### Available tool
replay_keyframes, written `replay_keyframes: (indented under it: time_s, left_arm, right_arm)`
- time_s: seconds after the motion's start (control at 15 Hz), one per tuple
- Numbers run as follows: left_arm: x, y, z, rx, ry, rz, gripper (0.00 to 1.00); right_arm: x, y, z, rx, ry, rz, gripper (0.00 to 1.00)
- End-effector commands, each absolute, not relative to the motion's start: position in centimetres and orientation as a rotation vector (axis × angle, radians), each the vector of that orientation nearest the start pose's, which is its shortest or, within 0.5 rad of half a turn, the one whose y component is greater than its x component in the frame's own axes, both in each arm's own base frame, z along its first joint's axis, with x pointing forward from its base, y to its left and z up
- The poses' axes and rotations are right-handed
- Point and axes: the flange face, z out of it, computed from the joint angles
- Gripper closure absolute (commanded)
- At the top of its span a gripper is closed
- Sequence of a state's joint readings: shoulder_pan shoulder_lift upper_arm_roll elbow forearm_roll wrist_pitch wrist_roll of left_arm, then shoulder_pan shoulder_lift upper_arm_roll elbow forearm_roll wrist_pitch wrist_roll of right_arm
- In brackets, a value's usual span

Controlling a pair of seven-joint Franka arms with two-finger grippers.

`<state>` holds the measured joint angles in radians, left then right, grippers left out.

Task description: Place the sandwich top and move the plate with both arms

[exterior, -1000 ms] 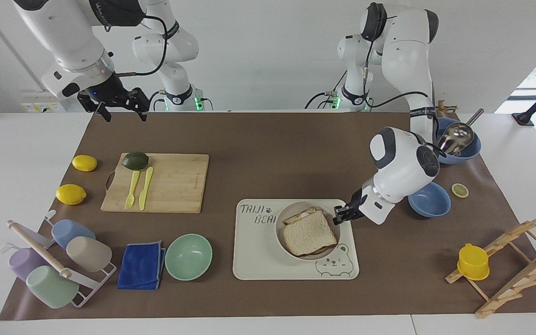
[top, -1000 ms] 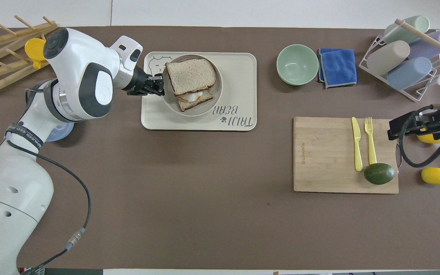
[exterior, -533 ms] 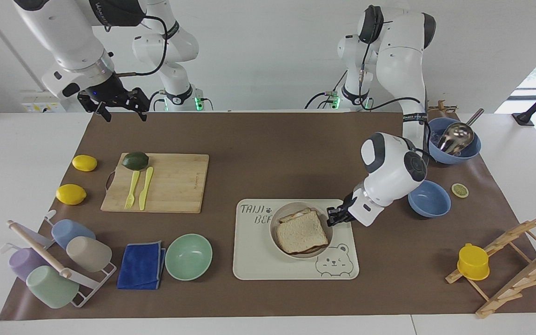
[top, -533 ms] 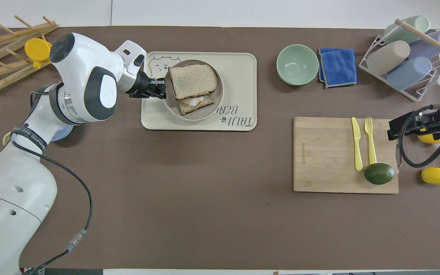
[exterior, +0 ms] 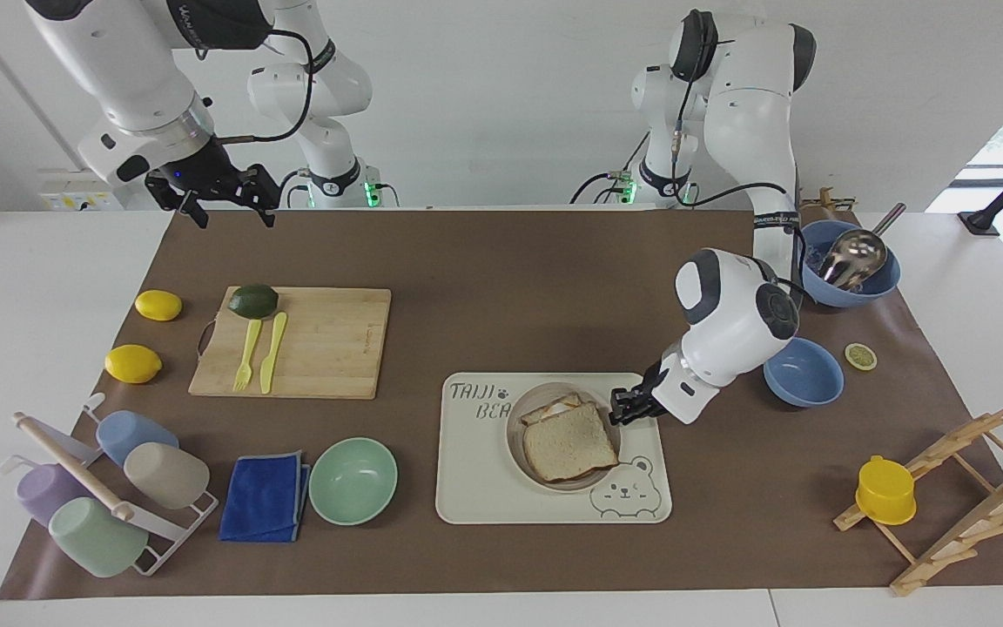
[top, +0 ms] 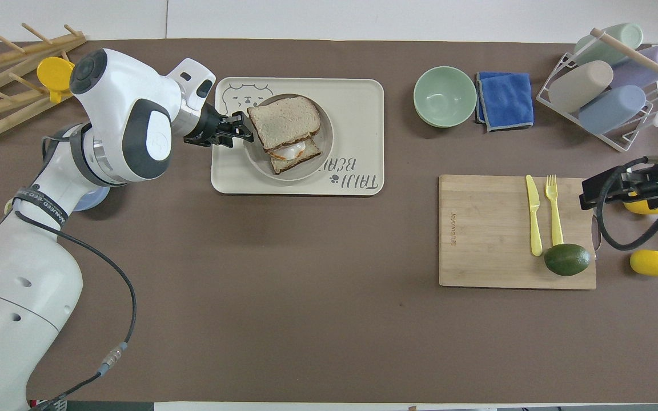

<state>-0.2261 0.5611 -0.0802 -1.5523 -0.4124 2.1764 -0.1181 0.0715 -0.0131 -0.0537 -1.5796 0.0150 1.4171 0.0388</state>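
One sandwich top (exterior: 568,440) tops plate's (exterior: 520,449) sandwich.

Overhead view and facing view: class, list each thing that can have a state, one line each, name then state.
sandwich top: laid askew on the egg toast
plate: on the tray, carrying the sandwich
left gripper: jaws open at the plate's rim
right gripper: jaws open, raised, waiting
mint-green bowl: upright, empty

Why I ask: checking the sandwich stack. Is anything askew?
Yes. The sandwich top sits turned and offset on the egg toast below, leaving that slice's corner and egg uncovered on the plate.
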Motion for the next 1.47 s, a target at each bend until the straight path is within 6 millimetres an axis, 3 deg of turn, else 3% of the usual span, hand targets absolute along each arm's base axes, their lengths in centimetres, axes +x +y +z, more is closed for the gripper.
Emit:
replay_keyframes:
  time_s: [0.0, 0.07, 0.2, 0.4, 0.67, 0.87, 1.13, 1.27, 1.4]
  left_arm:
    - [68.0, -19.7, 35.5, -3.515, -0.062, -0.003, 0.00]
    - [68.4, -17.9, 36.5, -3.503, -0.084, -0.029, 0.00]
    - [68.2, -15.6, 40.1, -3.486, -0.091, -0.066, 0.00]
    - [67.1, -10.2, 46.2, -3.416, -0.129, -0.095, 0.00]
    - [62.8, -5.6, 55.9, -3.264, -0.098, -0.145, 0.00]
    - [58.7, -4.0, 60.8, -3.220, -0.094, -0.074, 0.00]
    - [53.5, -3.8, 63.7, -3.189, -0.065, 0.099, 0.00]
    - [52.1, -3.7, 63.5, -3.185, -0.060, 0.129, 0.00]
    - [51.0, -4.1, 62.0, -3.182, -0.036, 0.163, 0.00]
  right_arm:
    - [53.1, 0.8, 61.5, -3.120, 0.024, 0.231, 0.00]
    - [53.1, 0.9, 61.5, -3.120, 0.022, 0.233, 0.00]
    - [53.1, 0.8, 61.5, -3.120, 0.024, 0.233, 0.00]
    - [53.1, 0.8, 61.5, -3.120, 0.024, 0.233, 0.00]
    - [53.2, 0.8, 61.6, -3.120, 0.029, 0.224, 0.00]
    - [53.1, 0.7, 61.6, -3.120, 0.029, 0.231, 0.00]
    - [53.1, 0.7, 61.6, -3.120, 0.029, 0.231, 0.00]
    - [53.1, 0.7, 61.6, -3.120, 0.029, 0.231, 0.00]
    - [53.1, 0.7, 61.6, -3.120, 0.027, 0.228, 0.00]
